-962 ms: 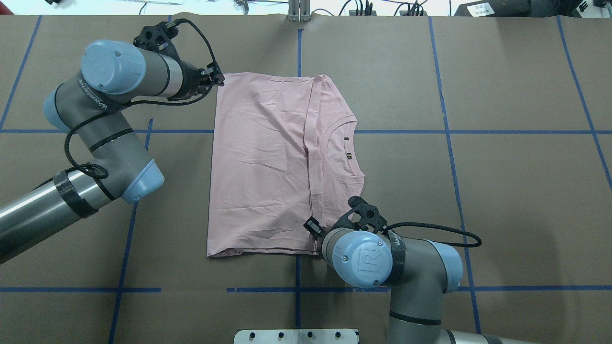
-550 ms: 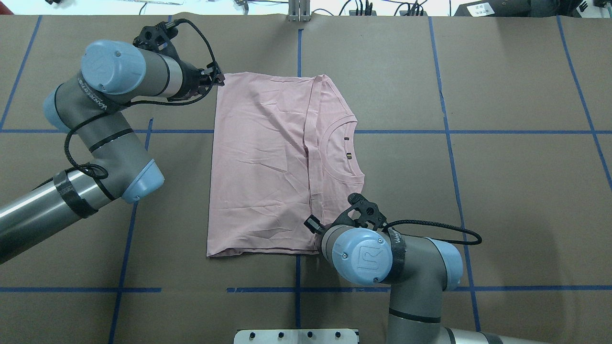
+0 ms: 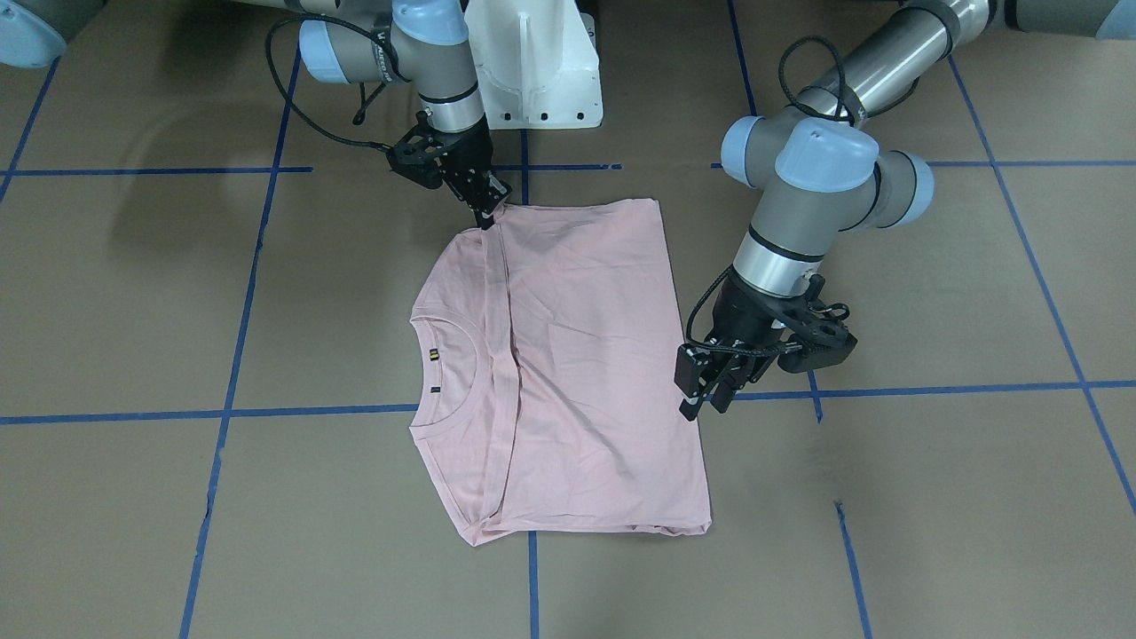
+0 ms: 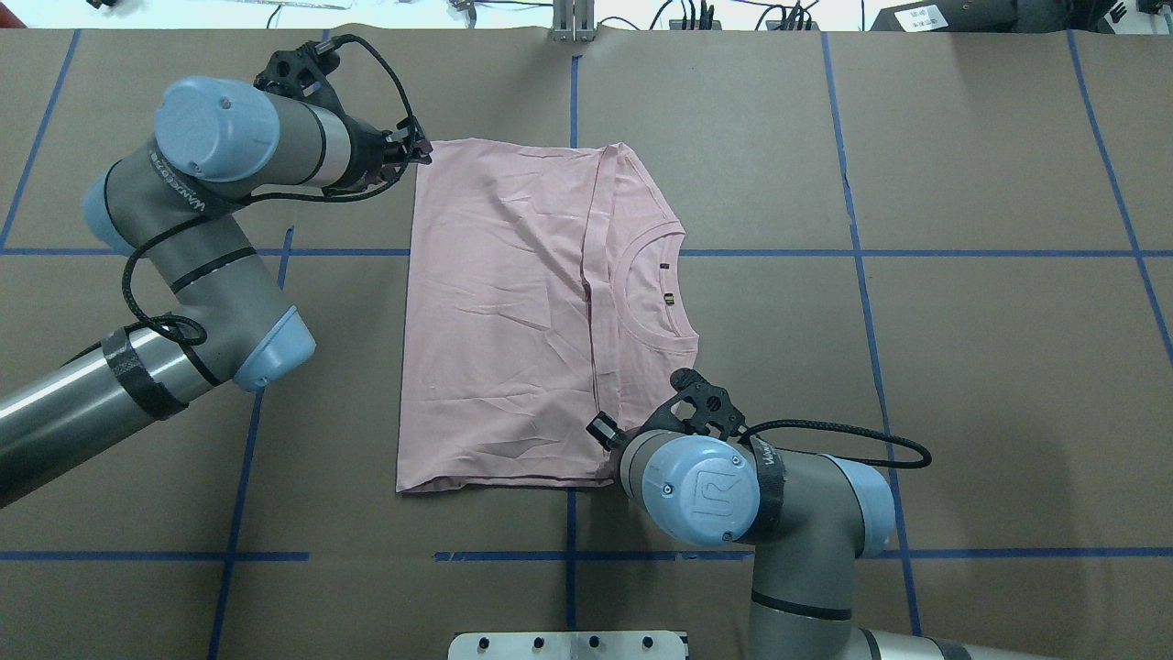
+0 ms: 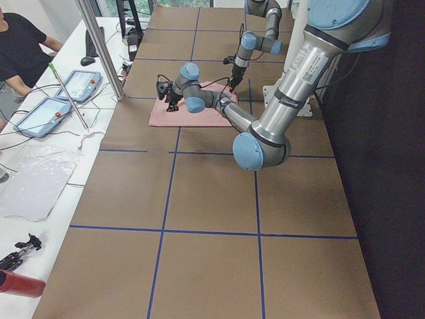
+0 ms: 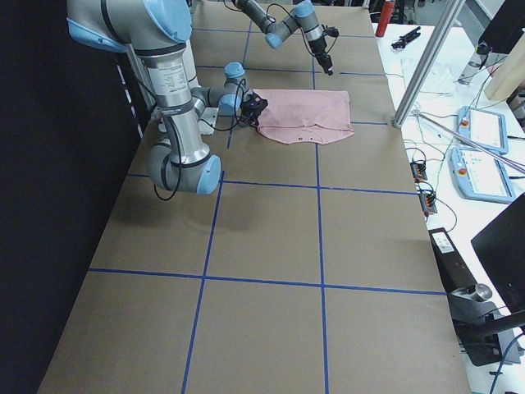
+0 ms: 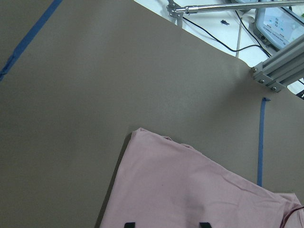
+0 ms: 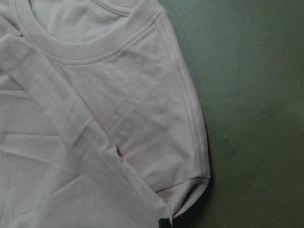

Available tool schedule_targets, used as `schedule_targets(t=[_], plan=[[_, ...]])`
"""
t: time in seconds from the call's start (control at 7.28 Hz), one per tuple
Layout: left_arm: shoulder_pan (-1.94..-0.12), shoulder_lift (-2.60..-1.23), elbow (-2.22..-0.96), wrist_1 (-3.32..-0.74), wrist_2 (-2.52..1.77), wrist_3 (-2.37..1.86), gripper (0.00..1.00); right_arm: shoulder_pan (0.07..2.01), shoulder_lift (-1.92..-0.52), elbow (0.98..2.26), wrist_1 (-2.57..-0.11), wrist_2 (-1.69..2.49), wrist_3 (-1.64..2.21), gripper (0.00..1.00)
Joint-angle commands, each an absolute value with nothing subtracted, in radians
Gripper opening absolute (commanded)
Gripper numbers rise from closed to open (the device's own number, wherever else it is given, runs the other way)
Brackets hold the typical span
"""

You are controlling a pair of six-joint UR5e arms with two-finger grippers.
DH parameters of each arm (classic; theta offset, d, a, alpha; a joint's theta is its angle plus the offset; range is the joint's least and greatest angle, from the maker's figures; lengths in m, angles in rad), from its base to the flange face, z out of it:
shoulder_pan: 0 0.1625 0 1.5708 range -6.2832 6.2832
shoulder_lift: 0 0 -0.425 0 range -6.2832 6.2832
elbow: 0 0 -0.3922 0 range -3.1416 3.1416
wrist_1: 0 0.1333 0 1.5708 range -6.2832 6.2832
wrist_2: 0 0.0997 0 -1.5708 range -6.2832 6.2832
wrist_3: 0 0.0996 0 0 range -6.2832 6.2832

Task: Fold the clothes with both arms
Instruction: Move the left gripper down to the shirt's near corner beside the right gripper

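The pale pink T-shirt [image 4: 513, 312] lies folded on the brown table, plain side up, its ribbed collar [image 4: 655, 293] showing to the right of the hem strip. My left gripper [image 3: 701, 399] hangs open above the shirt's far-left corner [image 7: 142, 135]; its two fingertips [image 7: 129, 224] stand apart with nothing between them. Down at the shirt's near edge is my right gripper [image 3: 488, 213], by the end of the hem strip. It looks shut on the shirt's corner [image 8: 190, 185]. In the overhead view the right wrist hides that gripper's fingers.
The white pedestal base [image 3: 532, 71] stands at the robot's edge of the table. Blue tape lines [image 4: 852, 252] cross the brown surface. Past the far edge, an aluminium post [image 5: 99, 46], pendant screens [image 5: 80, 83] and a seated person [image 5: 20, 53] are at a white bench.
The right arm's elbow and wrist have shifted slightly right and away from the robot. The left gripper has stayed still above the far-left corner. The shirt lies as before.
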State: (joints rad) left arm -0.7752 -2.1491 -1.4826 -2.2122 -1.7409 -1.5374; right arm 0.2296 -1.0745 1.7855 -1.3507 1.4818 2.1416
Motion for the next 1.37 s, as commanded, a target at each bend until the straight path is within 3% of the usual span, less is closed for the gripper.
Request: schedule_targets(t=[0.0, 0.55, 1.24], plan=[[-0.756, -2.129, -1.540, -2.178, -1.743, -1.616, 0.54, 0.236, -1.094, 1.822, -1.351, 1.482, 2.143, 0.00], [-0.489, -1.946, -1.935, -1.935, -1.720, -1.926, 0.61, 0.213, -1.178, 1.926, -1.350, 1.482, 2.145, 0.00], [-0.241, -1.867, -1.956, -1.784, -1.643, -2.092, 0.61, 0.210, -1.189, 1.944, -1.350, 1.485, 2.145, 0.00]])
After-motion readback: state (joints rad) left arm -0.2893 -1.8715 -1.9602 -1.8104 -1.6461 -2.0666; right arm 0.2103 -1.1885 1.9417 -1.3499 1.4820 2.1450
